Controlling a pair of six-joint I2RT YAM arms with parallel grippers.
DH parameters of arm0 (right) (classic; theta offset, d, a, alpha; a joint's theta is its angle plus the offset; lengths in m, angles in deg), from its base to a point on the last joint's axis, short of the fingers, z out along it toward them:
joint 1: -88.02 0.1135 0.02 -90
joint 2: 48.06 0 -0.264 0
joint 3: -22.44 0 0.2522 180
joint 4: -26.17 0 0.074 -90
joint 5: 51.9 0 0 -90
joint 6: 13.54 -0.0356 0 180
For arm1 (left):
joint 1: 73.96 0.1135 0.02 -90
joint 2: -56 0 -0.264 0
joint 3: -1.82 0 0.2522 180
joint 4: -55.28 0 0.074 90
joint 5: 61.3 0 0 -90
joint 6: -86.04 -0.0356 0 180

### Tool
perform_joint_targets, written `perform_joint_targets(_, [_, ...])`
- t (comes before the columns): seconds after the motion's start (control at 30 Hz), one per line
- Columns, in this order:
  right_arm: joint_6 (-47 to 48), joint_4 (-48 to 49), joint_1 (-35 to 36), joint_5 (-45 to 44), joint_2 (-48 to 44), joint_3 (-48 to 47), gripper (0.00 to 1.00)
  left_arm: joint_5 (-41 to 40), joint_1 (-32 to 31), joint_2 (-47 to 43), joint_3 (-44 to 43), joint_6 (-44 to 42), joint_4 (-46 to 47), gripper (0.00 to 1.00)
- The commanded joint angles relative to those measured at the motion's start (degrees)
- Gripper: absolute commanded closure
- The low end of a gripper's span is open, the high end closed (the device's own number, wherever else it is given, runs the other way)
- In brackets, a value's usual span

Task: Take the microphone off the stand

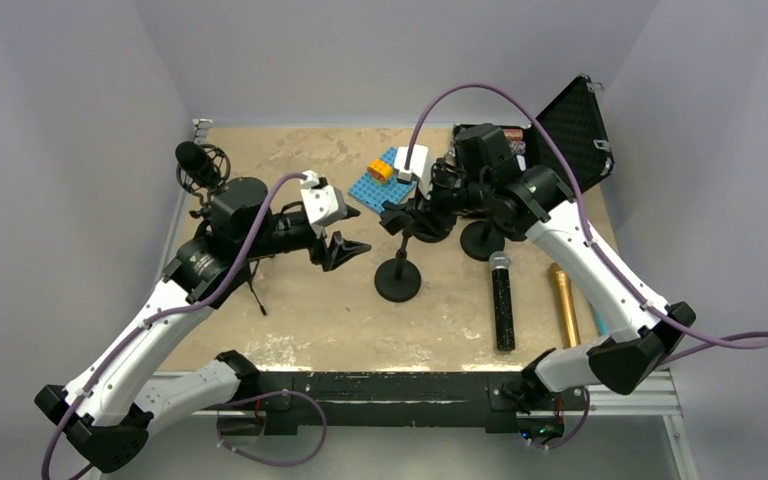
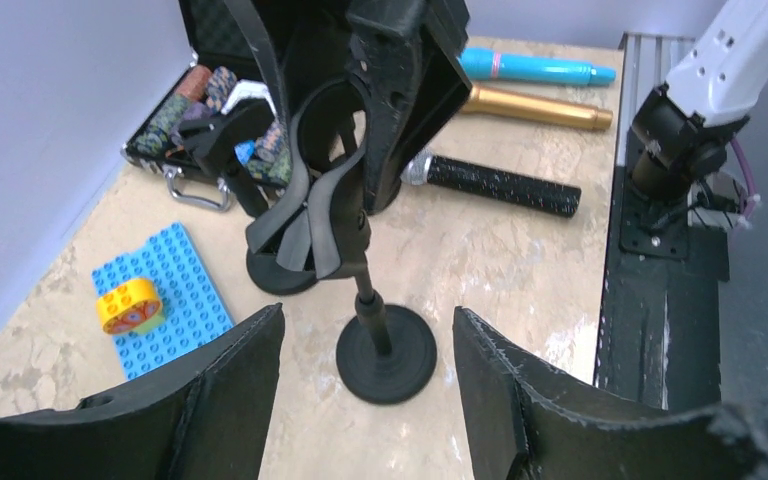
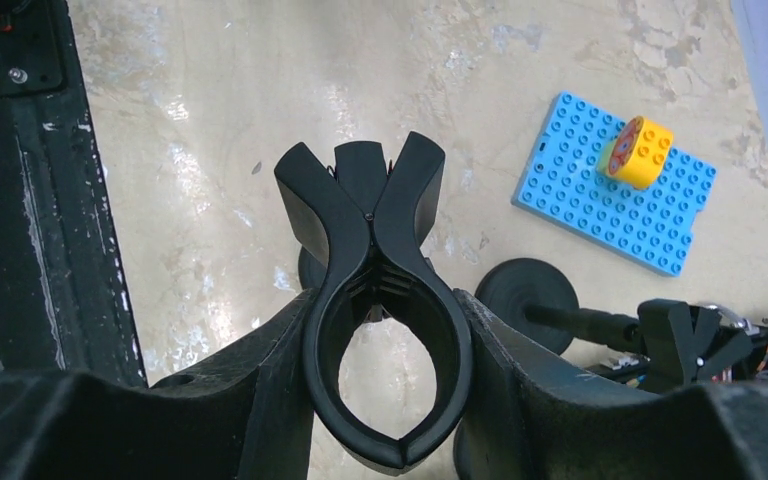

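top external: black microphone (image 1: 502,305) beside stand (image 1: 398,281), head toward far edge

Table top (image 3: 210,120): pale and marbled like stone; smooth, with glossy patches.
Stand clip (image 3: 370,215): black plastic, smooth and matt.
Stand base (image 2: 388,355): black, smooth, with a faint sheen.
Black microphone (image 2: 500,185): rough, speckled matt body; silvery metal mesh head.
Gold microphone (image 2: 535,108): polished metallic finish.
Teal microphone (image 2: 535,68): smooth and glossy.
Blue baseplate (image 3: 610,205): studded plastic with a slight gloss.
Yellow brick (image 3: 640,152): glossy plastic.
Case lid (image 1: 572,125): black egg-crate foam lining; bright metal trim.
Left gripper fingers (image 2: 530,400): black, grainy, matt plastic.
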Motion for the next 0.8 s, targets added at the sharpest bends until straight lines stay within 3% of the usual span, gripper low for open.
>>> perform_joint_targets(0.0, [0.6, -3.91, 0.89, -5.18, 3.44, 3.74, 1.0, -1.09, 0.32, -2.17, 2.64, -3.32, -4.78, 0.34])
perform_joint_targets(0.23, [-9.74, 1.11, 0.99, -9.83, 4.73, 8.31, 1.0, -3.57, 0.31, -4.07, 8.29, -2.54, -2.55, 0.35])
perform_joint_targets(0.6, [-12.18, 2.63, 0.98, -12.6, 5.14, 10.91, 1.0, -2.85, 0.28, -5.39, 15.25, -1.14, 2.89, 0.35])
perform_joint_targets(0.67, [-11.86, 2.43, 0.99, -12.77, 5.1, 10.46, 0.94, -2.81, 0.26, -5.63, 16.7, -1.61, 3.76, 0.35])
perform_joint_targets(0.77, [-11.87, 2.18, 0.97, -12.5, 5.01, 9.74, 0.76, -3.0, 0.3, -5.52, 18.85, -1.98, 5.09, 0.36])
